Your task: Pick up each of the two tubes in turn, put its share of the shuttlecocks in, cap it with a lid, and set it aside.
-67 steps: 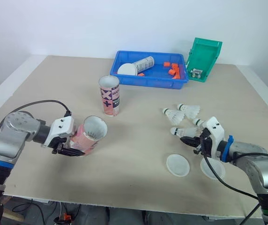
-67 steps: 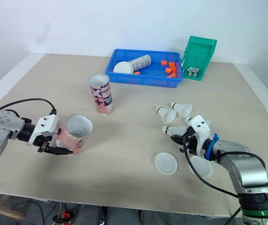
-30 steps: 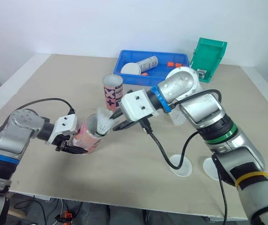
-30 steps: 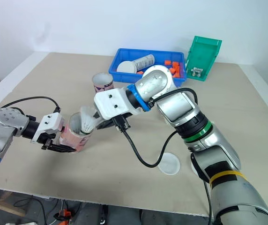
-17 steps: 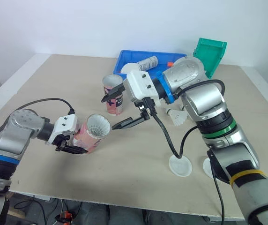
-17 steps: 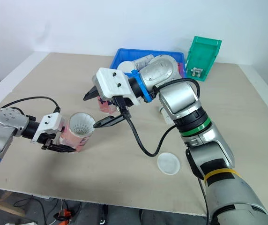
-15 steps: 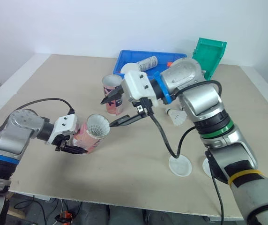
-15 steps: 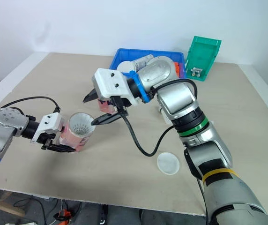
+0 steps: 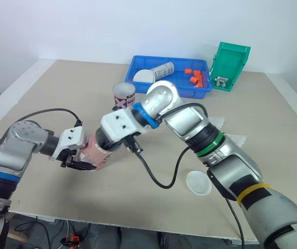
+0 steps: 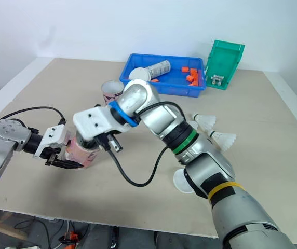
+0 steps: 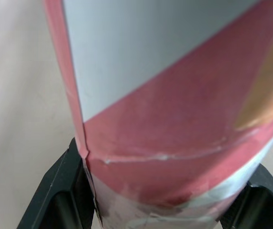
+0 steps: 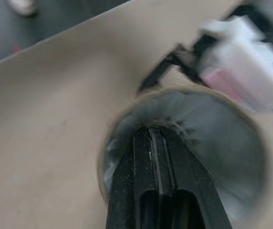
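One tube (image 9: 92, 149) in left gripper (image 9: 78, 162), right gripper (image 12: 153, 143) inside it.

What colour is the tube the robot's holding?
Red and white stripes on the tube, clearest in the left wrist view.

My table and the plain room around it.

I work over a wide table (image 9: 60, 88) with a matt beige top and a pale, whitish border running along its edges; its near edge cuts across the lower part of both my head views. Behind the far edge a bare white wall (image 9: 86, 26) rises, meeting the table in a straight line. Below the near edge the floor (image 9: 138, 241) is dark, and a tangle of loose cables (image 9: 70, 239) lies there. The light is soft and even, so the whole top looks uniformly lit.
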Available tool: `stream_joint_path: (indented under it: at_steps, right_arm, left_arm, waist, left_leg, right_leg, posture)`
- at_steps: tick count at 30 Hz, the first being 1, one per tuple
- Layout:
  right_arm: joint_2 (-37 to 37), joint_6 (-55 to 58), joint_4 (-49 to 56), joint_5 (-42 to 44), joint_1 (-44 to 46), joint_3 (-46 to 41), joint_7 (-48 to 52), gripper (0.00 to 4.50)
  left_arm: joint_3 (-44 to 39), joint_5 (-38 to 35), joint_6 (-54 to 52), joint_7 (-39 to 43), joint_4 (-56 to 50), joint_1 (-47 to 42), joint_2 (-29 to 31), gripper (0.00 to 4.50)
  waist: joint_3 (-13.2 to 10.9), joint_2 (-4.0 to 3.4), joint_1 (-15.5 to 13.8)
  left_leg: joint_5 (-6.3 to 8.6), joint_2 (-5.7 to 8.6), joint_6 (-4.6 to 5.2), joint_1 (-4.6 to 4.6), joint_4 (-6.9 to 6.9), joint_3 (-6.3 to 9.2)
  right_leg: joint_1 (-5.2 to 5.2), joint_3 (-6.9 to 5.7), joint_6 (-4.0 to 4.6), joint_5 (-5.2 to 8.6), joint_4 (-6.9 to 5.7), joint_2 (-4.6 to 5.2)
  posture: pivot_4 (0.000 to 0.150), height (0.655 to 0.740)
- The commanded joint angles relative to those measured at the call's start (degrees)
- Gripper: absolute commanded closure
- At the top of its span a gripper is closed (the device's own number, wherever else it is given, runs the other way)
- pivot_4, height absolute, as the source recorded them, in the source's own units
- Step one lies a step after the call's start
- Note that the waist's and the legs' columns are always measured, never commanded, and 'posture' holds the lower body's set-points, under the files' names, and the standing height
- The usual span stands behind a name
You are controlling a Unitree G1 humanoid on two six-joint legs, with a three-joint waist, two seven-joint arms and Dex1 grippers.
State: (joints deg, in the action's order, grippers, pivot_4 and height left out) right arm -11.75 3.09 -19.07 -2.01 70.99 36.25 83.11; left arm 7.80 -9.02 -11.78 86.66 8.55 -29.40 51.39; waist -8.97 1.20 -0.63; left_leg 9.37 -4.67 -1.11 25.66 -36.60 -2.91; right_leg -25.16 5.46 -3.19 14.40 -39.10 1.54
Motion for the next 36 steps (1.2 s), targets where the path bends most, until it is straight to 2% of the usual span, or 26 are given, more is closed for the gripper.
stream_joint_path:
  at_steps: [1, 4, 8, 11, 13, 19, 23, 27, 30, 34, 36]
  right_arm:
    - [3.4, -3.1, -3.8, -3.3, 3.0, 1.8, -0.8, 4.47]
    - [7.9, -5.4, -9.3, -6.9, 5.2, 3.1, -4.0, 4.47]
    - [10.1, -5.6, -11.4, -7.3, 6.1, 1.3, -4.3, 4.47]
    - [9.4, -3.8, -10.1, -4.2, 6.1, -1.7, -1.6, 4.47]
    - [7.4, 0.0, -7.5, 0.9, 6.5, -5.8, 2.1, 4.47]
    - [-1.1, 7.1, -0.4, 9.0, 6.4, -13.2, 8.6, 4.47]
    - [-7.8, 9.3, 4.6, 11.1, 3.8, -15.9, 8.3, 4.47]
    - [-24.1, 13.3, 16.9, 13.0, -9.5, -21.6, 8.3, 4.47]
    - [-30.2, 18.4, 23.9, 15.4, -16.4, -24.3, 5.7, 4.47]
    - [-37.6, 24.9, 30.7, 17.6, -25.3, -29.6, 2.2, 4.47]
    - [-39.6, 27.1, 32.8, 18.7, -27.7, -31.3, 0.5, 3.84]
  left_arm:
    - [0.3, 0.7, -1.1, -1.8, -0.3, 1.2, 0.4, 1.77]
    - [-0.1, 0.4, -1.6, -2.2, -1.0, 1.9, 0.6, 1.77]
    - [-0.6, 0.3, -2.1, -2.5, -1.8, 2.6, 0.6, 1.77]
    - [-0.9, 0.1, -2.4, -2.9, -2.2, 3.1, 0.6, 1.77]
    - [-1.0, 0.0, -2.4, -3.1, -2.5, 3.6, 0.6, 1.77]
    - [-1.3, -0.3, -1.6, -3.8, -2.6, 4.0, 0.2, 1.77]
    - [-2.2, -1.0, 0.1, -4.7, -2.9, 4.1, -0.4, 1.77]
    - [-5.8, -4.8, -0.5, -5.9, -5.4, 5.1, -1.7, 1.77]
    - [-7.5, -7.9, -1.9, -6.9, -7.8, 5.5, -2.4, 1.77]
    - [-9.2, -13.0, -5.1, -8.6, -11.2, 4.2, -4.9, 1.77]
    - [-9.1, -14.6, -5.9, -9.1, -12.5, 4.1, -5.8, 1.77]
  waist:
    - [0.0, 0.00, 0.0]
    - [0.0, 0.00, 0.2]
    - [0.0, 0.05, 0.3]
    - [0.0, 0.05, 0.3]
    - [0.0, 0.08, 0.2]
    - [0.0, 0.12, 0.2]
    - [0.0, 0.13, 0.1]
    - [0.0, 0.41, -0.2]
    - [-0.1, 0.27, 0.2]
    - [-0.1, 0.28, 0.5]
    - [-0.1, 0.27, 0.6]
  left_leg:
    - [-0.01, -0.01, -0.01, 0.00, 0.00, 0.00]
    - [-0.01, -0.06, -0.02, 0.00, 0.01, -0.01]
    - [-0.01, -0.23, -0.04, -0.06, 0.09, 0.04]
    - [-0.02, -0.26, -0.07, -0.08, 0.10, 0.04]
    - [-0.04, -0.26, -0.12, -0.08, 0.10, 0.04]
    - [-0.04, -0.20, -0.20, 0.02, 0.08, 0.03]
    - [-0.04, -0.21, -0.20, 0.01, 0.08, 0.03]
    - [-0.04, -0.16, -0.20, 0.11, 0.04, -0.04]
    - [-0.05, -0.03, -0.19, 0.76, -0.01, -0.24]
    - [0.01, -0.23, -0.20, 0.96, 0.17, 0.06]
    - [0.04, -0.39, -0.23, 0.94, 0.22, 0.12]
  right_leg:
    - [0.00, 0.00, 0.00, 0.00, 0.00, 0.00]
    - [-0.03, 0.01, 0.02, -0.01, 0.00, -0.06]
    - [-0.07, -0.09, 0.14, 0.00, -0.07, -0.22]
    - [-0.07, -0.11, 0.20, -0.02, -0.09, -0.23]
    - [-0.06, -0.11, 0.21, -0.03, -0.09, -0.22]
    - [-0.05, -0.13, 0.15, 0.00, -0.06, -0.12]
    - [-0.06, -0.18, 0.17, 0.00, -0.06, -0.10]
    - [0.01, -0.41, 0.20, 0.09, 0.02, 0.21]
    - [-0.23, -0.53, 0.50, -0.08, 0.06, 0.53]
    - [-0.46, -0.69, 0.09, -0.01, -0.04, 0.12]
    - [-0.47, -0.68, 0.17, 0.06, -0.07, -0.08]
  posture:
    - [0.150, 0.7037]
    - [0.150, 0.7037]
    - [0.150, 0.7037]
    - [0.150, 0.7037]
    - [0.150, 0.7037]
    - [0.150, 0.7037]
    - [0.150, 0.7037]
    - [0.150, 0.7037]
    - [0.150, 0.7037]
    - [0.150, 0.7037]
    - [0.150, 0.7037]
